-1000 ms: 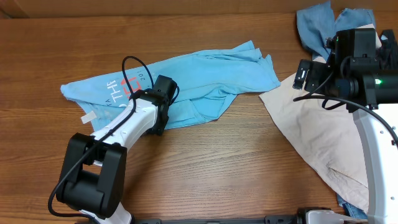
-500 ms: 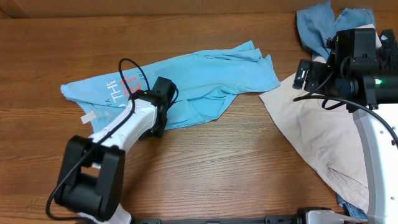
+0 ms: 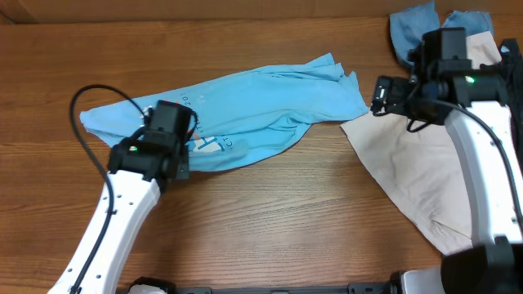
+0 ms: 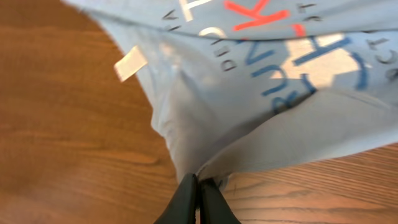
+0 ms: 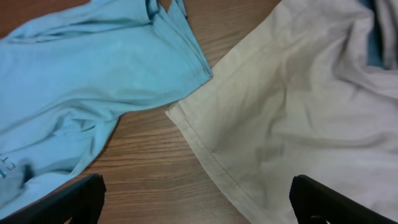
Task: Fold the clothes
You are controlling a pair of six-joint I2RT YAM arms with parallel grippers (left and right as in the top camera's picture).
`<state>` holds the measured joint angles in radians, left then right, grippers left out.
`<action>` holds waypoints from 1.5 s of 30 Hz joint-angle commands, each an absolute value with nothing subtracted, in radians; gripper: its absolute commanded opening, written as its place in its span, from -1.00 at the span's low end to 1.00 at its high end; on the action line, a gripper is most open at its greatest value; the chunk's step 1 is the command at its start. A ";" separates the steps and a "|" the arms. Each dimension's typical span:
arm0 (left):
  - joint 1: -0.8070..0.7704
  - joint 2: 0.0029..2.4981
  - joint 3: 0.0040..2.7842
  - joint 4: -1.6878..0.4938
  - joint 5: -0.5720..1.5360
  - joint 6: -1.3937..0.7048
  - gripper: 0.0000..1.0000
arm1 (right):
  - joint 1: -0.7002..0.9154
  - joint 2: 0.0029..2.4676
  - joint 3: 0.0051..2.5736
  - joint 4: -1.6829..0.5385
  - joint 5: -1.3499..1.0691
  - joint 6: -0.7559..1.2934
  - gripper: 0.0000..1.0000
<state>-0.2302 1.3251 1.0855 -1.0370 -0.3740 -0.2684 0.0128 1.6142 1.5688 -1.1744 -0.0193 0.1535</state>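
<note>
The light blue T-shirt (image 3: 270,102) lies crumpled across the middle of the table, its printed lettering (image 4: 298,56) turned up near my left arm. My left gripper (image 3: 176,159) is shut on a pinched fold at the shirt's near left edge. In the left wrist view the left gripper (image 4: 199,193) has its fingers pressed together on the cloth, which hangs down from them. My right gripper (image 5: 202,205) hangs open above bare wood between the shirt's right end (image 5: 93,74) and the beige garment (image 5: 298,93), holding nothing. From overhead the right gripper (image 3: 380,94) is near the shirt's right tip.
The beige garment (image 3: 417,171) spreads over the right side under my right arm. A dusty blue garment (image 3: 413,28) is bunched at the back right corner. A white label (image 4: 129,64) sticks out of the shirt. Bare wood runs along the front.
My left gripper closed on the shirt and rose, lifting the fold. My right arm shifted left toward the shirt's right end, still open.
</note>
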 commanded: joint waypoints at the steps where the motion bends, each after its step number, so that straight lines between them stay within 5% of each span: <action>1: -0.162 1.307 1.096 -1.052 -0.369 -0.323 -0.92 | 0.011 1.702 1.572 -1.164 -0.055 0.129 0.96; 11: -0.004 1.307 1.096 -1.035 -0.465 -0.322 -0.92 | 0.012 1.947 1.572 -1.014 -0.176 0.105 0.85; 26: 0.001 1.307 1.096 -1.016 -0.512 -0.334 -0.92 | 0.046 2.104 1.572 -0.841 -0.218 -0.015 0.57; 39: 0.001 1.307 1.096 -1.018 -0.501 -0.334 -0.92 | 0.046 2.160 1.571 -0.847 -0.129 0.000 0.54; 41: 0.001 1.307 1.096 -1.015 -0.497 -0.334 -0.92 | 0.046 2.172 1.571 -0.855 -0.128 -0.001 0.34; 42: 0.001 1.307 1.096 -1.013 -0.498 -0.334 -0.92 | 0.047 2.174 1.571 -0.858 -0.128 0.000 0.11; 43: 0.001 1.307 1.096 -1.013 -0.498 -0.334 -0.92 | 0.047 2.171 1.573 -0.863 -0.130 0.002 -0.41; 45: 0.001 1.307 1.096 -1.014 -0.498 -0.333 -0.92 | 0.046 2.160 1.574 -0.875 -0.128 0.017 -0.79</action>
<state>-0.0048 1.3224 1.0855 -1.0168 -0.4759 -0.3157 0.0475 2.1578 1.5707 -0.8600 -0.1360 -0.0006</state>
